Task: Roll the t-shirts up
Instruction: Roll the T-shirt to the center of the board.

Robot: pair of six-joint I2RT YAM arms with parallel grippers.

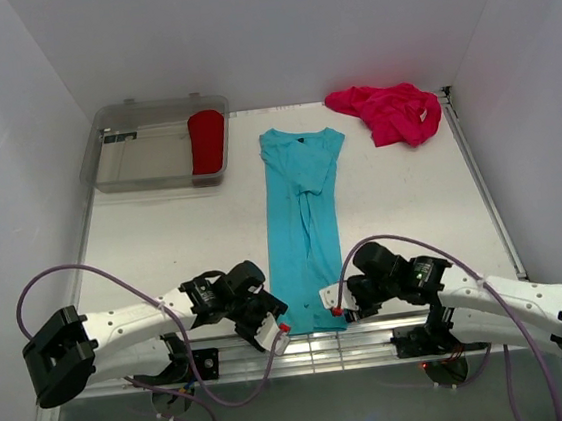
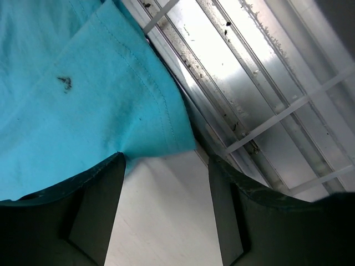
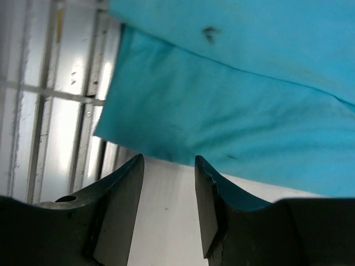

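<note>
White table (image 1: 164,243); turquoise t-shirt (image 1: 302,218) folded narrow down centre frame, hem at bottom; clear bin (image 1: 136,165) upper left; magenta t-shirt (image 1: 391,110) crumpled upper right; red t-shirt (image 1: 207,141) inside bin's right end. At hem corners, left gripper (image 1: 277,334) and right gripper (image 1: 333,304), jaws apart, empty.

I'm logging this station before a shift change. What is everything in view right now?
turquoise t-shirt: one, turquoise-blue, folded into a long strip down the middle of the table, hem at the near edge
pink t-shirt: one, magenta-pink, crumpled at the far right corner
red t-shirt: one, red, inside the bin, at its right end
bin: one, clear plastic, far left corner
table: one, white, under everything
left arm and right arm: two, white and black, near edge
left hand: one, black, open, at the strip's near left corner
right hand: one, black, open, at the strip's near right corner
</note>
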